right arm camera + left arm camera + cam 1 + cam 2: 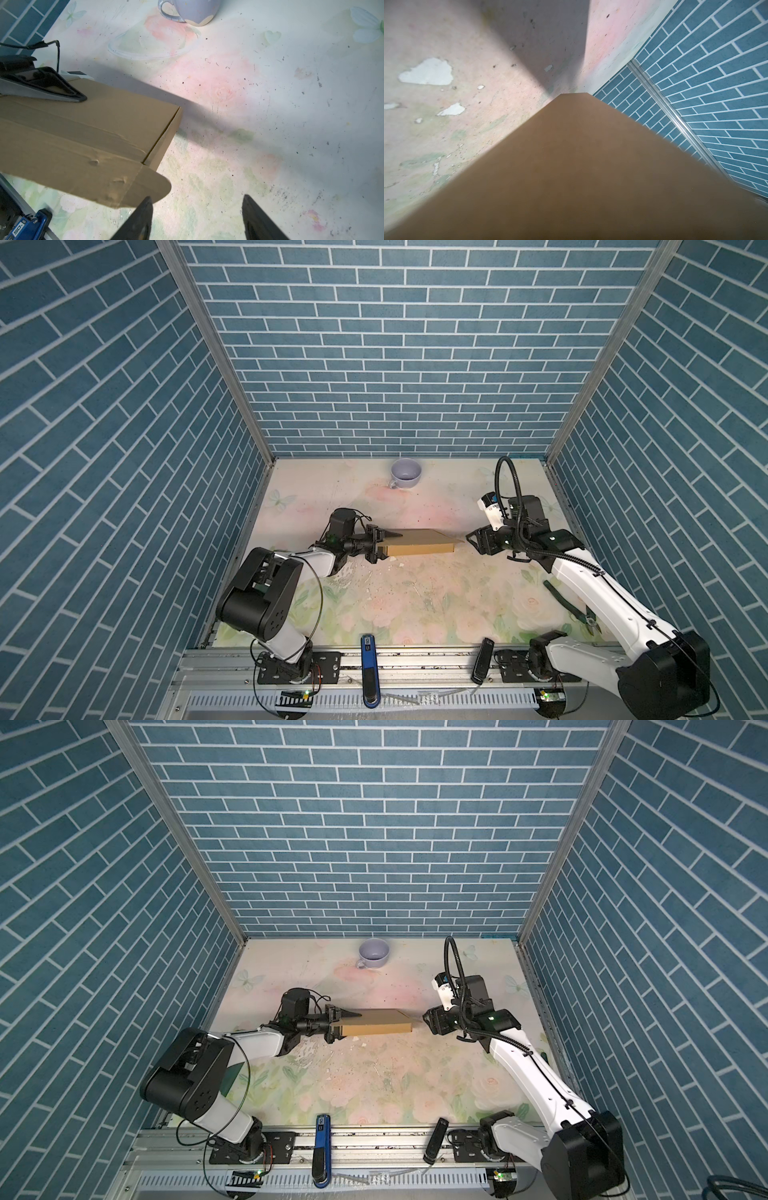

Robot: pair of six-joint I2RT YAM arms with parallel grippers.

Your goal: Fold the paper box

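The paper box [415,548], a shallow oblong mailer of plain brown cardboard, lies at the centre of both top views, over the middle of the pale floral-printed tabletop [415,605]. It looks partly closed into its box shape, with the front flap still open. Its shadow falls away from it in the right wrist view, so it seems to be held well clear of the surface rather than resting flat.

The left hand [381,546] has the box by its left end. One black pointed finger [52,87] lies flat on the lid and the other sits low at the near wall, so the hand is partly closed and pinching the box. This grip probably steadies the box so that the far end can be worked. In the left wrist view cardboard fills the lower half of the frame and no fingers show.

At the box's right end a rounded brown cardboard tab [153,185] juts out loose, not tucked in. The right hand [196,199] waits just beside it with fingers spread wide and nothing between them. I cannot tell whether one finger [143,214] brushes the tab. It appears placed to push or tuck that tab.

A lilac ceramic mug [406,475] stands well apart, at the upper centre of the tabletop.
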